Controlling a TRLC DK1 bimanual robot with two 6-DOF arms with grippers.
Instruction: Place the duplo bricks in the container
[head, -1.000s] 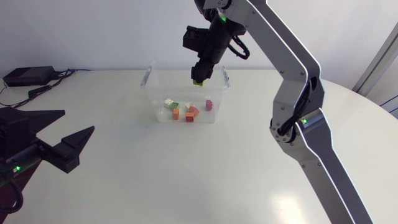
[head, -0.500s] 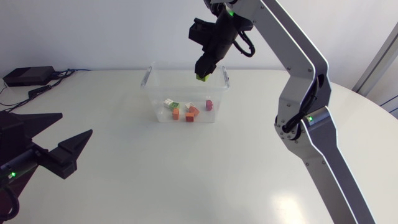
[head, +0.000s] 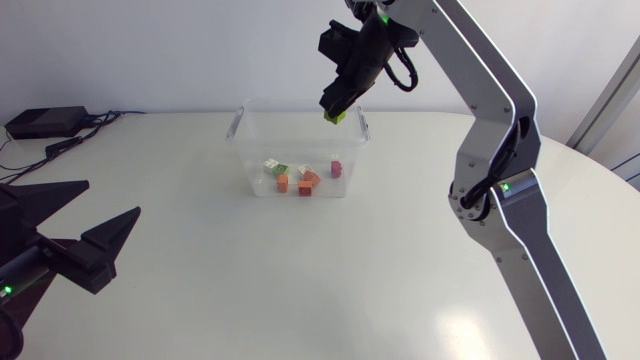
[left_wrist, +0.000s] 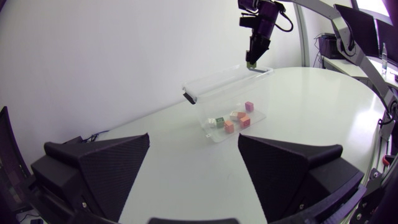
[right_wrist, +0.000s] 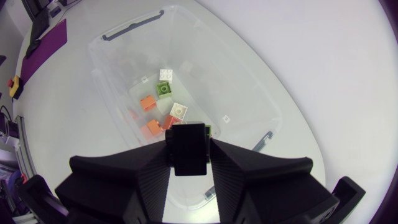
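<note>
A clear plastic container (head: 243, 128) stands at the back middle of the table. Several duplo bricks (head: 300, 181) lie in it: orange, red, white, green and one magenta (head: 336, 168). My right gripper (head: 335, 108) hangs above the container's back right rim, shut on a lime-green brick (head: 333, 117). In the right wrist view this brick (right_wrist: 189, 148) sits dark between the fingers, with the container (right_wrist: 99, 56) and its bricks (right_wrist: 163, 99) below. My left gripper (head: 113, 198) stands open and holds nothing at the table's left side, far from the container (left_wrist: 214, 78).
A black box with cables (head: 45, 122) lies at the back left corner. The table in front of the container is bare white surface (head: 300, 280).
My right gripper has carried the lime-green brick a little to the right and up, above the container's back right rim. My left gripper has drifted slightly towards the lower left.
</note>
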